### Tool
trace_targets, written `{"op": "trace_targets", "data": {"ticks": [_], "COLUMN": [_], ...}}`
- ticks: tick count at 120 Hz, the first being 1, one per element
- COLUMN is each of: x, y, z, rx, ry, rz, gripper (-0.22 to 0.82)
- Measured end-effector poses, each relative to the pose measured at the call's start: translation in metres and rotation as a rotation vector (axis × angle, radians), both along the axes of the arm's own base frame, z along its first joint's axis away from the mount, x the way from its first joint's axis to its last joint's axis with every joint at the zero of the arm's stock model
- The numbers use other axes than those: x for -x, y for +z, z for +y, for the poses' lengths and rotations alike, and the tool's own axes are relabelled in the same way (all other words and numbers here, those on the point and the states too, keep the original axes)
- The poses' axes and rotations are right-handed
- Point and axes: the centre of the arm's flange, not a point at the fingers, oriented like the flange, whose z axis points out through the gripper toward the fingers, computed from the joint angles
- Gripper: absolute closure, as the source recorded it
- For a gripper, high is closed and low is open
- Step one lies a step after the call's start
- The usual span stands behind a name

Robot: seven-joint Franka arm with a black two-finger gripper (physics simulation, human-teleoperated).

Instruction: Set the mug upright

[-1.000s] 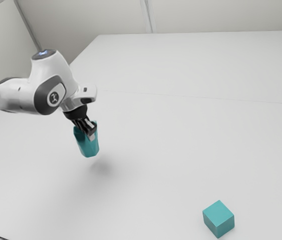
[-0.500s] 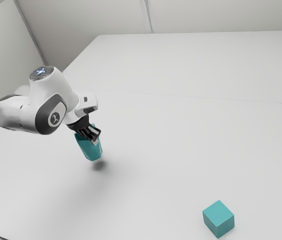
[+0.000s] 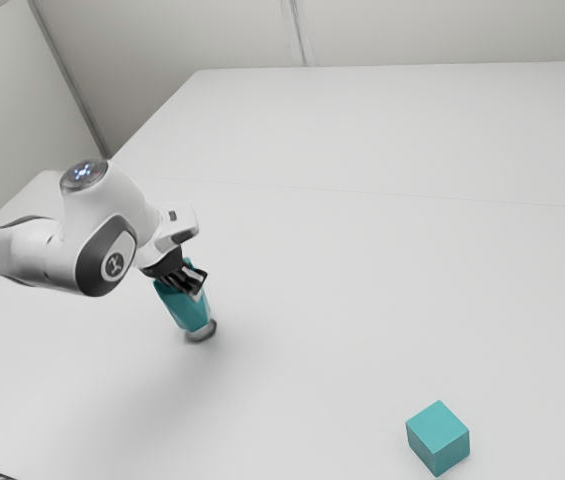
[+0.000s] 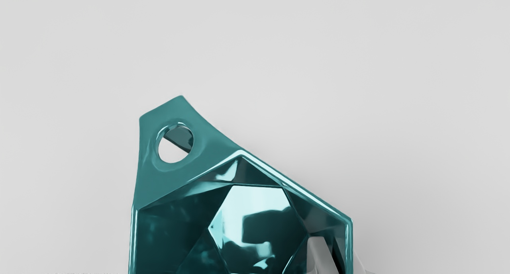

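At the exterior view's left, a white arm (image 3: 112,225) is reaching over the white table (image 3: 362,300), and its gripper (image 3: 197,286) is pinching the side of the blue-green mug (image 3: 183,308), one finger (image 4: 318,254) sitting inside and one outside, with just the thin wall between them. The mug is leaning, its open top tipping toward the exterior view's left; whether its bottom is touching the table, I cannot tell. Well apart, at the exterior view's right, a blue-green block (image 3: 438,438) is sitting on the table.

Glossy teal mug (image 4: 255,210); smooth, matt pale table (image 3: 362,300).
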Motion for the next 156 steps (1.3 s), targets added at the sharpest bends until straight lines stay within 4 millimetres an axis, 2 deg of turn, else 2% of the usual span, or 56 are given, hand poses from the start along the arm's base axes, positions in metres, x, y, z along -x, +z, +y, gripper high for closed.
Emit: {"op": "trace_targets", "data": {"ticks": [76,87,104,115,129,147,156], "x": [-0.003,-0.003,-0.003,-0.002,0.000,0.002,-0.008], "y": [-0.029,-0.028,-0.022,-0.014,0.002,0.024,0.048], "z": [-0.002,-0.003,-0.004,-0.005,-0.012,-0.016,-0.017], "rx": [0.018,0.019,0.020,0.019,0.018,0.017,0.020], "ry": [0.041,0.041,0.040,0.038,0.024,0.014,0.013], "rz": [0.048,0.046,0.034,0.017,-0.015,-0.049,-0.061], "gripper": [0.78,0.65,0.36,0.24,0.15,0.08,0.06]}}
